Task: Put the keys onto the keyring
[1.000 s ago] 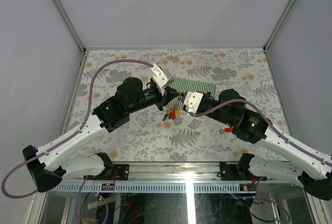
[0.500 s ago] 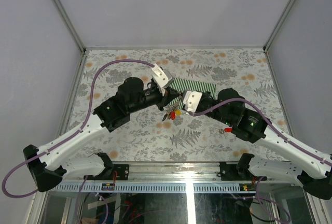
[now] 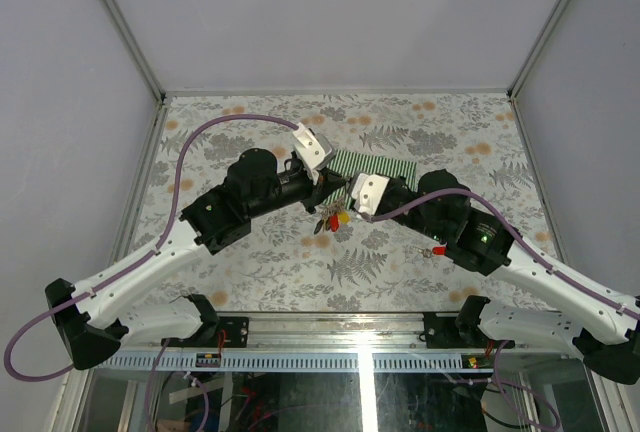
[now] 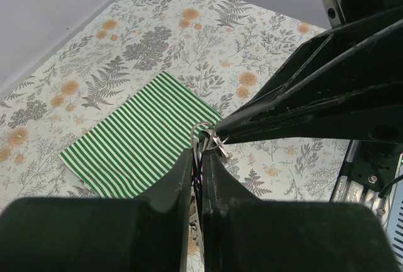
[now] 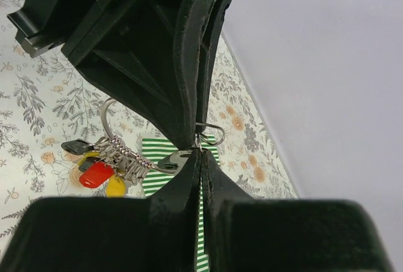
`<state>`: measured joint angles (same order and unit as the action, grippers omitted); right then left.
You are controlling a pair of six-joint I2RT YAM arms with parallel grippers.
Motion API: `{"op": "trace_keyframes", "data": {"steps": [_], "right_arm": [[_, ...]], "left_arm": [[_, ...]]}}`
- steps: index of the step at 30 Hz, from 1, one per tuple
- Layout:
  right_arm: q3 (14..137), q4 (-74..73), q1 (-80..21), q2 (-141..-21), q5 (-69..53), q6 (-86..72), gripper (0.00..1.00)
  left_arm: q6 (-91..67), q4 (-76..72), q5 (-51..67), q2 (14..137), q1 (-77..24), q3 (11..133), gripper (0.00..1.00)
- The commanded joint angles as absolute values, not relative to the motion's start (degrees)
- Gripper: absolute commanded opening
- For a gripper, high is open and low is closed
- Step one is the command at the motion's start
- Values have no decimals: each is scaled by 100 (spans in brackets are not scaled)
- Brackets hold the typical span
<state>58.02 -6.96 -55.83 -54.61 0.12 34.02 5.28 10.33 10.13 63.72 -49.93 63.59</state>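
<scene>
My left gripper (image 3: pixel 324 186) (image 4: pixel 199 153) is shut on the thin silver keyring (image 4: pixel 199 135) (image 5: pixel 104 121), held above the table. A bunch of keys hangs from the ring, with red (image 5: pixel 96 174), yellow (image 5: pixel 115 187) and black (image 5: pixel 74 147) tags (image 3: pixel 333 218). My right gripper (image 3: pixel 344 198) (image 5: pixel 200 153) meets it tip to tip. It is shut on a flat silver key (image 5: pixel 172 161) that lies against the ring wire. That key's tag is hidden. Another key with a red tag (image 3: pixel 438 250) lies on the table by the right arm.
A green-and-white striped cloth (image 3: pixel 381 167) (image 4: pixel 132 138) lies flat on the flowered tabletop under and behind both grippers. The left arm's purple cable (image 3: pixel 215 124) arcs over the back left. Metal frame rails (image 3: pixel 135 202) border the table.
The right arm has edged slightly left and back, toward the left gripper. Both grips and the hanging bunch look unchanged.
</scene>
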Motion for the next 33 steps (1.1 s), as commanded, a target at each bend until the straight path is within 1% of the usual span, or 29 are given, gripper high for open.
{"op": "trace_keyframes", "data": {"steps": [1, 22, 33], "right_arm": [[6016, -173, -5608, -5474, 310, 3307, 0], [5994, 66, -5608, -5267, 686, 3042, 0], [6058, -40, -5613, -5312, 875, 3077, 0]], "left_arm": [[625, 719, 1181, 6338, -5006, 6427, 0], [664, 816, 1272, 6452, -5010, 6491, 0], [723, 918, 1324, 6521, -5070, 6545, 0]]}}
